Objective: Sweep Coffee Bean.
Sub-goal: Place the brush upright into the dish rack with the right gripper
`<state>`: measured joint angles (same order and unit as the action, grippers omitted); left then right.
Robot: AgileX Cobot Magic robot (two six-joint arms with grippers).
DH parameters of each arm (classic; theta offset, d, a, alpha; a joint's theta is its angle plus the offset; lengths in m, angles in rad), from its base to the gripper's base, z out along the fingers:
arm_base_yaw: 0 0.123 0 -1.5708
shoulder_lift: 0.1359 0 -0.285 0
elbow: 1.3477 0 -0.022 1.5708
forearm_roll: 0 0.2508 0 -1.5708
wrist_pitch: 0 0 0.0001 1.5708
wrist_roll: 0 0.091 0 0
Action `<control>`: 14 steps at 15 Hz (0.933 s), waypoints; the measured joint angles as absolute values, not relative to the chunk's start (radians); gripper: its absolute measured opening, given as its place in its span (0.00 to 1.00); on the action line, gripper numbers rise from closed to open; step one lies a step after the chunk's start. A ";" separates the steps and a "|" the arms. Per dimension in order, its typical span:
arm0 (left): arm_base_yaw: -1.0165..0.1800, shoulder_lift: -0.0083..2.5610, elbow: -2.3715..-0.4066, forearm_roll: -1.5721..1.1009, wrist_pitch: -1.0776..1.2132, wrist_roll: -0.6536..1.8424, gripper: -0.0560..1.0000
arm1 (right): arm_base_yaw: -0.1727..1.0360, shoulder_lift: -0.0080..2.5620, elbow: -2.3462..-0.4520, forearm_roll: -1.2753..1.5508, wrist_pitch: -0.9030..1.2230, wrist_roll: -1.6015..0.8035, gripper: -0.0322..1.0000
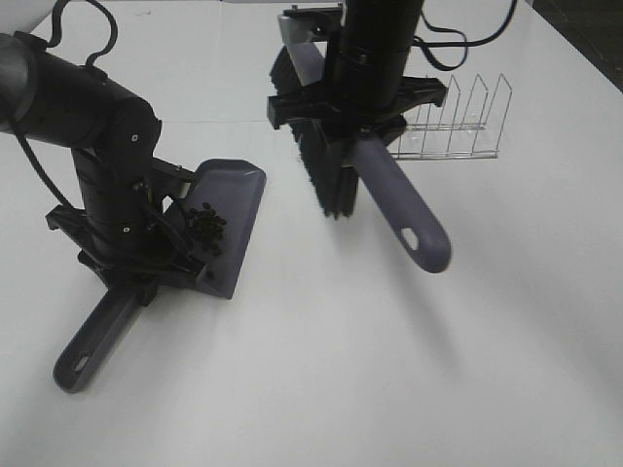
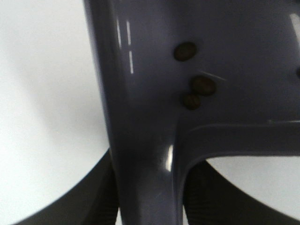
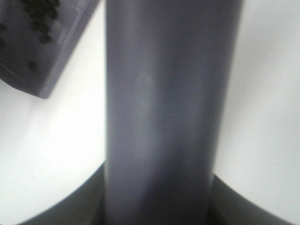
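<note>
**Beans gathered in the dustpan, brush held just beside it**

Nearest the camera in the high view, the dustpan handle (image 1: pixel 90 348) rests on the white table (image 1: pixel 321 389), with its hanging-hole end pointing toward the lower left. A little farther in, the left gripper (image 1: pixel 136 282) is clamped on that handle where it meets the pan. The left wrist view shows a dark finger (image 2: pixel 93 199) pressed to each side of the grey-purple stem, so the jaws are drawn in tight around it.

Beyond the gripper the dustpan (image 1: pixel 241 199) spreads out on the table, its lip facing away to the upper right. The coffee beans (image 1: pixel 207 225) sit inside it as a dark cluster toward the rear of the pan, near the gripper. Three of them show close up in the left wrist view, lying on the pan floor just beside the handle joint.

To the right, apart from the lip of the pan, the brush (image 1: pixel 404 214) is held tilted. Its handle end, with a hole in it, points toward the camera, and its black bristles (image 1: pixel 321 170) lie farther back on the side toward the pan. Whether the bristles touch the table cannot be told. The right gripper (image 1: pixel 358 122) grasps the brush handle from above, its fingers closed against both sides, as the right wrist view also shows.

Farthest back, a wire rack (image 1: pixel 458 126) stands on the table behind the right arm.
</note>
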<state>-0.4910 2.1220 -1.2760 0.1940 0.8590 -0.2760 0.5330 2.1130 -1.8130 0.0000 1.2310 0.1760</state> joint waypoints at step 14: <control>-0.491 2.122 -1.276 0.160 0.908 -0.268 0.36 | 0.204 2.140 -1.567 -0.118 1.233 0.137 0.28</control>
<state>-0.4910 2.1220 -1.2760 0.1600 0.9080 -0.2680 0.2040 2.1400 -1.5670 -0.1180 1.2330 0.1370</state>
